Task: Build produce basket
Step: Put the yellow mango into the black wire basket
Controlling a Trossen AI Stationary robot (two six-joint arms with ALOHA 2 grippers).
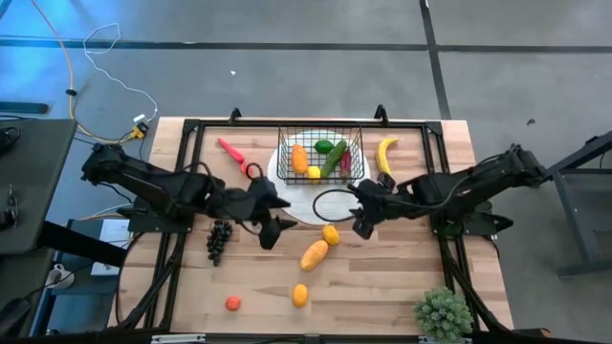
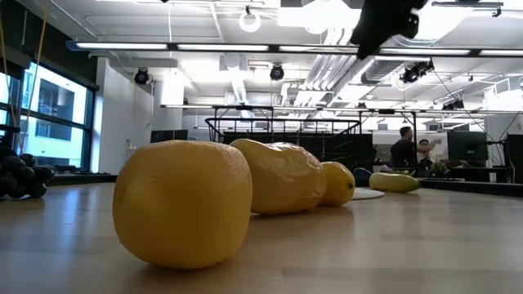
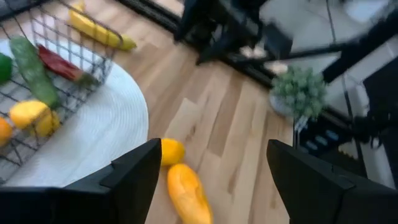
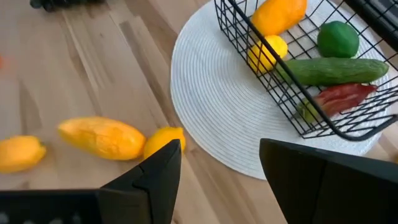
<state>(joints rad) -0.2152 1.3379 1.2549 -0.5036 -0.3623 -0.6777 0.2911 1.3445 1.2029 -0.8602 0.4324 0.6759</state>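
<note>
The black wire basket stands on a round white plate at the table's far middle. It holds an orange mango, a green lime, a cucumber, a lemon and a red pepper. On the bare table lie a banana, a lemon, a mango and dark grapes. My left gripper hovers open left of the loose lemon, above the mango. My right gripper hovers open over the plate's near right edge, empty.
A red piece of produce lies left of the basket. An orange-yellow fruit and a tomato sit near the near edge. A spiky green potted plant stands at the near right corner. People show in the room beyond.
</note>
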